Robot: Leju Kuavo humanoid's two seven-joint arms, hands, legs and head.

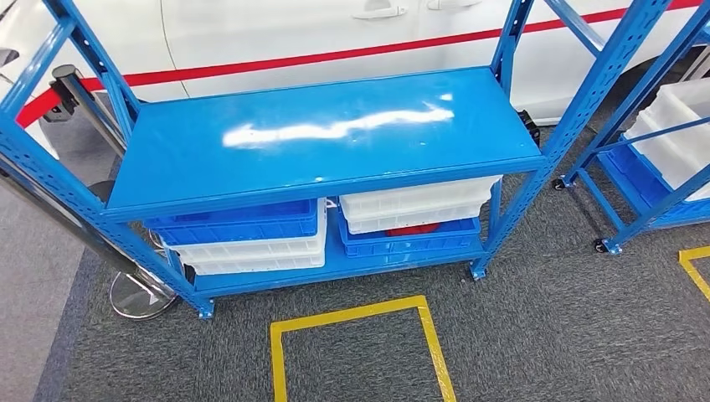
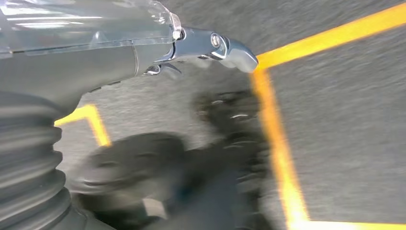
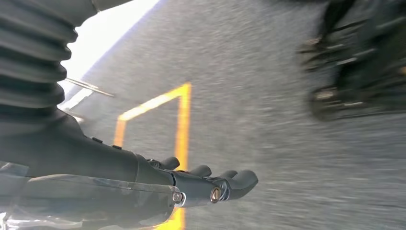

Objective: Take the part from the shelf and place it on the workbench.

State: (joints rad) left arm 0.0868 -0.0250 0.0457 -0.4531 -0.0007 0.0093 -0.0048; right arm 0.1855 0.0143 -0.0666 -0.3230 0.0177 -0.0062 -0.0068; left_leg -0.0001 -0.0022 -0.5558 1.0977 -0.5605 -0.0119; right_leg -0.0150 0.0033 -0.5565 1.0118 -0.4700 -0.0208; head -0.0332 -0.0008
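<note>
A blue metal shelf (image 1: 326, 134) stands in front of me in the head view, its top board bare and shiny. On the lower board sit stacked blue and white bins (image 1: 243, 234). Something red (image 1: 413, 228), possibly the part, peeks out of the blue bin (image 1: 410, 243) under the right-hand white bins. My left hand (image 2: 191, 48) hangs above the grey carpet with nothing in it, fingers stretched out. My right hand (image 3: 206, 184) also hangs over the carpet, its dark fingers (image 3: 239, 179) apart and only slightly bent, holding nothing.
A white car (image 1: 335, 33) and a red barrier belt are behind the shelf. A barrier post with a chrome base (image 1: 138, 293) is at the shelf's left end. A second blue shelf with white bins (image 1: 678, 134) is at the right. Yellow tape (image 1: 360, 314) marks squares on the carpet.
</note>
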